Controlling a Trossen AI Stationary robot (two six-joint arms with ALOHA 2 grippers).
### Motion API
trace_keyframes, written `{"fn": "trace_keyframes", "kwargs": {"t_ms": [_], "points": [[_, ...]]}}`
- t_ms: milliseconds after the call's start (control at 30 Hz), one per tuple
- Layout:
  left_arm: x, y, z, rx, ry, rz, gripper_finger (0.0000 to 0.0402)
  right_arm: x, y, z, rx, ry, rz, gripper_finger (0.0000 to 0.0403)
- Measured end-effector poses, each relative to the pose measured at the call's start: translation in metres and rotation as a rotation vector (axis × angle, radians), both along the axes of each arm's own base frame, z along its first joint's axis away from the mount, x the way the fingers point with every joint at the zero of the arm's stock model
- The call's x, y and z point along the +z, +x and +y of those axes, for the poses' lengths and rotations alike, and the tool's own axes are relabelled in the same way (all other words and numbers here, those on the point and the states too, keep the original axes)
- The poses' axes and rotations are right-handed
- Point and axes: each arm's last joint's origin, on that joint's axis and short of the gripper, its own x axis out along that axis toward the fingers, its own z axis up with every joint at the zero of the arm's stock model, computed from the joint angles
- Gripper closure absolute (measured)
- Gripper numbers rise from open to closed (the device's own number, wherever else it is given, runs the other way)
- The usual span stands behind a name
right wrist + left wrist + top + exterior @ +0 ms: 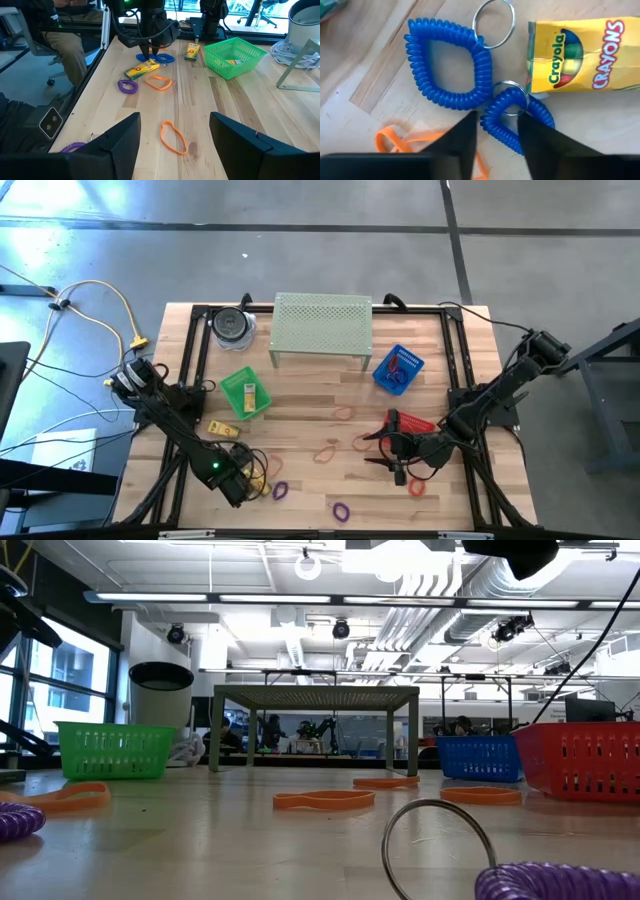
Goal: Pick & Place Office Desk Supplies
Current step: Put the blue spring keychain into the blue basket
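My left gripper (495, 131) is open near the table's near-left corner (243, 477), pointing down. Its fingers straddle one end of a small blue coil loop (512, 117) that has a metal ring. A larger blue coil (447, 65) and a yellow crayon box (580, 55) lie just beyond, and an orange band (395, 140) lies beside them. My right gripper (175, 145) is partly open above the table (395, 457), beside the red basket (412, 424). An orange band (173, 137) lies flat ahead of it. More orange bands (345, 413) and purple coils (342, 509) lie scattered on the wood. My left gripper comes at the small blue coil's end (490, 122) from above, one finger on each side. The coil lies flat on the table. I cannot tell whether the fingers touch it.
A pale green perforated stand (322, 330) sits at the far middle, with a dark-lidded jar (232, 326) to its left. A green basket (245, 393) stands left of centre and a blue basket (398, 369) to the right. A second crayon box (224, 427) lies near the left arm. A seated person (60, 30) is beyond the table edge.
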Motion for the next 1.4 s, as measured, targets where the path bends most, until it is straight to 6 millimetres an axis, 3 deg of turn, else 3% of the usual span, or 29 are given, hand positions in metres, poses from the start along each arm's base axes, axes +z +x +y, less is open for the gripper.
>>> {"fn": "trace_keyframes", "kwargs": {"t_ms": [167, 233, 567, 800, 967, 1200, 1400], "points": [[0.000, 0.001, 0.002, -0.031, 0.005, 0.008, 0.0371, 0.000, 0.000, 0.000, 0.001, 0.005, 0.001, 0.0176], [0.000, 0.002, 0.003, -0.050, 0.005, 0.012, 0.0389, 0.000, 0.000, 0.001, 0.008, 0.038, 0.008, 0.0176], [0.008, 0.004, 0.003, -0.094, 0.011, 0.002, 0.0395, -0.008, 0.004, 0.006, 0.038, 0.097, 0.041, 0.0176], [0.032, 0.009, 0.001, -0.135, 0.101, -0.009, 0.0396, -0.027, 0.011, 0.012, 0.039, 0.054, 0.087, 0.0176], [0.056, 0.021, 0.000, -0.182, 0.159, -0.077, 0.0396, -0.035, 0.018, 0.010, 0.016, 0.046, 0.091, 0.0176], [0.082, 0.038, 0.001, -0.255, 0.230, -0.205, 0.0397, -0.028, 0.025, 0.006, -0.011, 0.117, 0.026, 0.0176], [0.091, 0.057, 0.008, -0.369, 0.457, -0.419, 0.0397, -0.024, 0.026, 0.008, 0.022, 0.146, 0.004, 0.0176]]}}
